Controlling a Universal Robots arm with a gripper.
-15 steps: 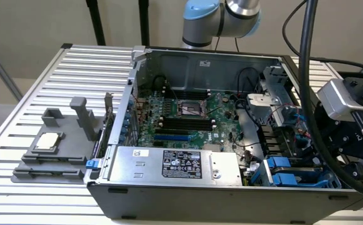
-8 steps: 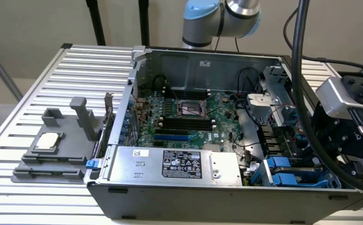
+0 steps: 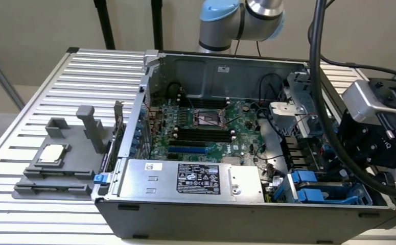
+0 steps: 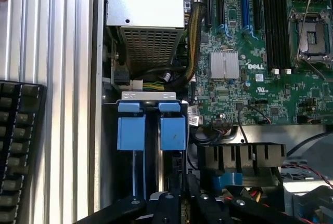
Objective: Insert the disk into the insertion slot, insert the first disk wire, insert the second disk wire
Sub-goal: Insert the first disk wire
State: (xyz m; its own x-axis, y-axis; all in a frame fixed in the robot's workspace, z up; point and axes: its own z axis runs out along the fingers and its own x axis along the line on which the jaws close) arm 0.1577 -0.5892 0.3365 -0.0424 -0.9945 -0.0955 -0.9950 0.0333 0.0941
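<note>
At the open computer case's (image 3: 218,220) near corner, toward the exterior view's right, the insertion slot (image 3: 313,190) sits just beside the silver power supply (image 3: 191,178), with two blue tabs (image 4: 130,133) at its mouth. The end effector (image 4: 186,182) hangs over the slot, closed. The case rests on a slatted worktop (image 3: 41,214).

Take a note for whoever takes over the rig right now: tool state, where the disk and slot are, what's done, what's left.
Tool: at the insertion slot, in the case corner next to the power supply; it is shut.
Disk: two blue frames sit side by side in the slot. The metal body is hidden, so it is likely seated but unconfirmed.
Done: probably the disk insertion.
Left: both disk wires; I can see no connection to the disk.
</note>
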